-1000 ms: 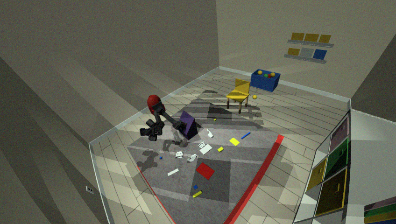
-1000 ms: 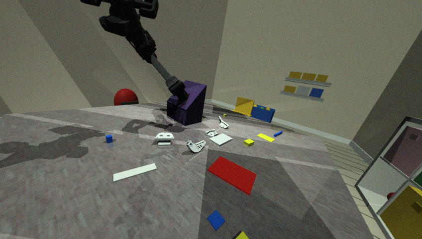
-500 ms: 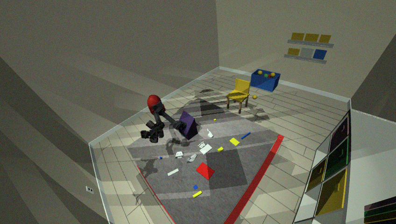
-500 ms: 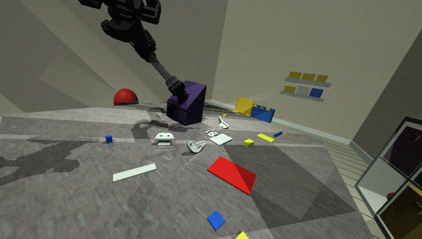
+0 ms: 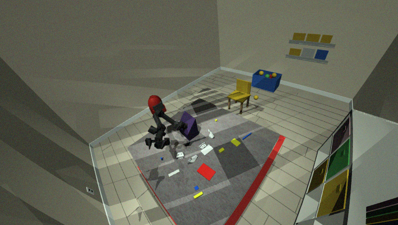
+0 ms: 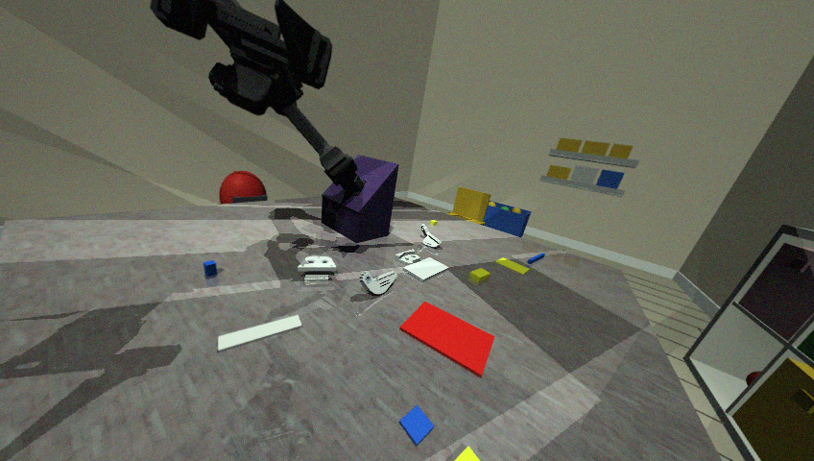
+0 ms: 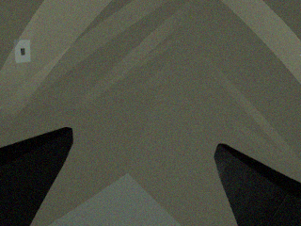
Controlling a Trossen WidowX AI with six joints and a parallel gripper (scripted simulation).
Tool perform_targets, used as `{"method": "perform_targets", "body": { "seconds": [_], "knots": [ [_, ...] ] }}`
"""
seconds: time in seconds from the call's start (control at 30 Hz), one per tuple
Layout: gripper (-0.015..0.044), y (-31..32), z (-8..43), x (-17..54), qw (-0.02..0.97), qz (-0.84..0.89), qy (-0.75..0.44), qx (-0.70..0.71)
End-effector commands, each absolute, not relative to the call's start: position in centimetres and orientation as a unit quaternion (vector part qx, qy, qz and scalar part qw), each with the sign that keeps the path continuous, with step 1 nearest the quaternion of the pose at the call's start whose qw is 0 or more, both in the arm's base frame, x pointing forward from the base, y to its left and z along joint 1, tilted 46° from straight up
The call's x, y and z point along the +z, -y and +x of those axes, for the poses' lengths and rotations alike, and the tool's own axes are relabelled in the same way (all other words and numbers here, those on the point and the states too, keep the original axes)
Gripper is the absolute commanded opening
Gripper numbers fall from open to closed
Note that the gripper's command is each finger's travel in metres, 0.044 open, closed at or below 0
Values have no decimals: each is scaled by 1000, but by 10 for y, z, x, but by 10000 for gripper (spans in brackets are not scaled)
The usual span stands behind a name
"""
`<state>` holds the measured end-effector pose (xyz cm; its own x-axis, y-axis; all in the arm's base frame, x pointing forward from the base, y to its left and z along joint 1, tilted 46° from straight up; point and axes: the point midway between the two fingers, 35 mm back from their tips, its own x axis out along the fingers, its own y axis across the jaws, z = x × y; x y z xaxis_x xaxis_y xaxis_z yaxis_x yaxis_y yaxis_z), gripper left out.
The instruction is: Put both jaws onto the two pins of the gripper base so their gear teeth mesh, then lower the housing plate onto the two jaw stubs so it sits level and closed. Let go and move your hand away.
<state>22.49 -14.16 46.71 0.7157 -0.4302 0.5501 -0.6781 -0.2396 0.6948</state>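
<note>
One white jaw [image 5: 192,159] [image 6: 379,283] lies on the grey mat [image 5: 184,198] [image 6: 320,400]. The other white jaw [image 5: 211,134] [image 6: 430,237] lies farther back. A raised white part with two round features [image 5: 179,154] [image 6: 317,263] lies left of the nearer jaw. A flatter white part with openings [image 5: 202,145] [image 6: 409,257] lies between the jaws. I cannot tell which is the gripper base and which the housing plate. All four parts are apart. My gripper [image 5: 157,142] [image 6: 253,54] [image 7: 146,143] is open and empty, high above the mat, facing the wall.
A purple block [image 5: 188,126] [image 6: 365,200] stands by the arm's lower end. A white tile [image 5: 206,150] [image 6: 425,268] lies beside the flatter part. A red plate [image 5: 206,171] [image 6: 448,338], a white strip [image 5: 173,172] [image 6: 259,332] and small blue and yellow pieces lie around.
</note>
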Motion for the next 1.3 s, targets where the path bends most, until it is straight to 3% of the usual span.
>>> {"method": "perform_targets", "body": {
  "seconds": [0.0, 1.27],
  "knots": [
    [440, 153, 236, 457, 508, 779, 358, 83],
    [440, 231, 304, 315, 547, 730, 269, -309]
  ]
}}
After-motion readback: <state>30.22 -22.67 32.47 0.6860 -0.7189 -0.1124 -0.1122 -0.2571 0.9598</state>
